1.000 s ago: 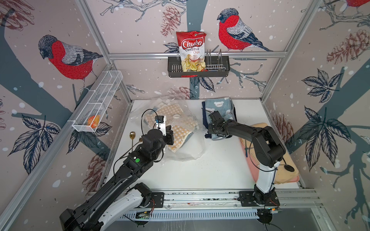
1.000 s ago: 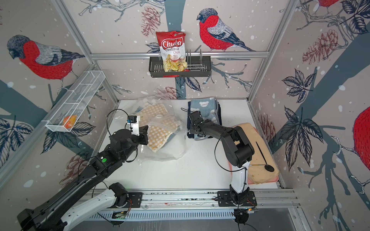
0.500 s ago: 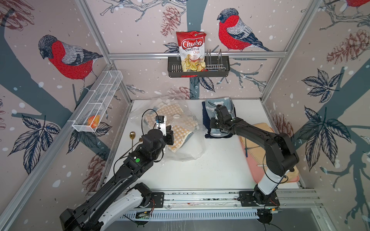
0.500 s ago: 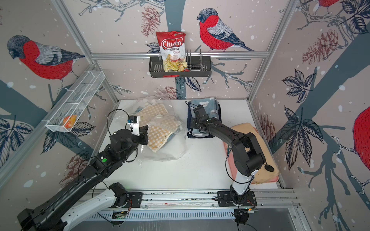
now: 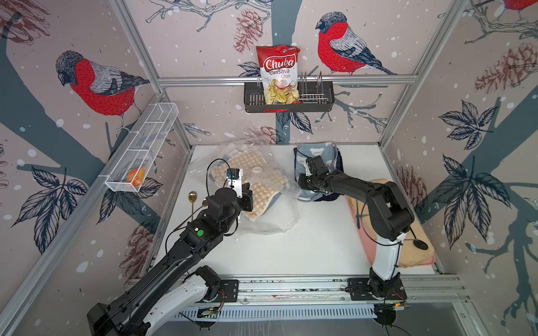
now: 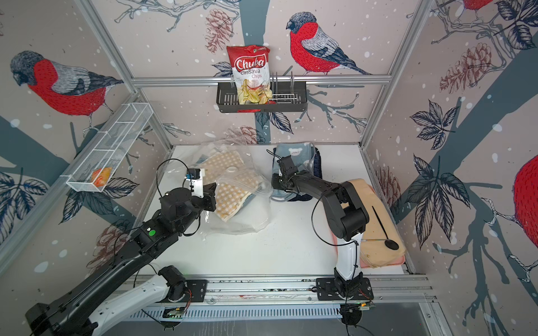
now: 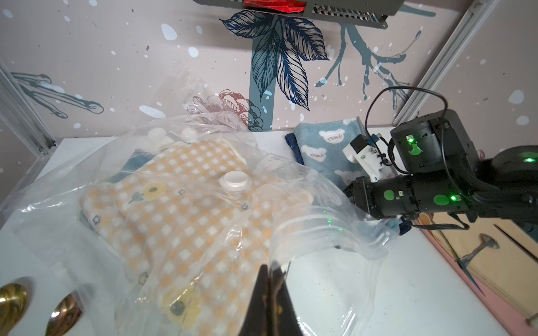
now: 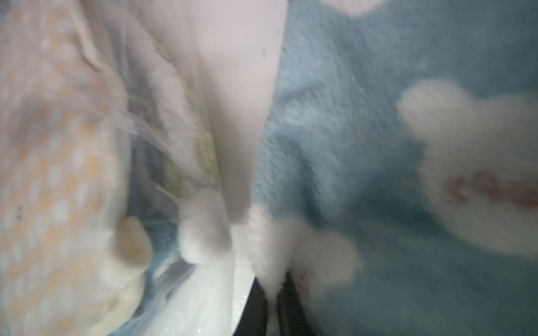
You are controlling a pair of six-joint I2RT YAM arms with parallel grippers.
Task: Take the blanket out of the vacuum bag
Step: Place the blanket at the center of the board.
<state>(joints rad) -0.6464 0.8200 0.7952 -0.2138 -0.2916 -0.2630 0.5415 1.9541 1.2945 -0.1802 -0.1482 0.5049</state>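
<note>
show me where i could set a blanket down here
Front middle of the table is bare, bordered by the vacuum bag, front rail and peach pad. So is the back right corner beside the blue bear blanket. Crowded back left: bag and gold spoons.

Wallpaper [image 5: 99, 87] of red-breasted birds, pinecones and leaves is covering the walls. Aluminium posts [image 5: 139, 49] are framing the corners. A black shelf [image 5: 317, 106] is hanging on the back wall, holding a chips bag [image 5: 278, 69]. A wire basket [image 5: 142, 148] is hanging on the left wall, above the white table [image 5: 305, 247].
</note>
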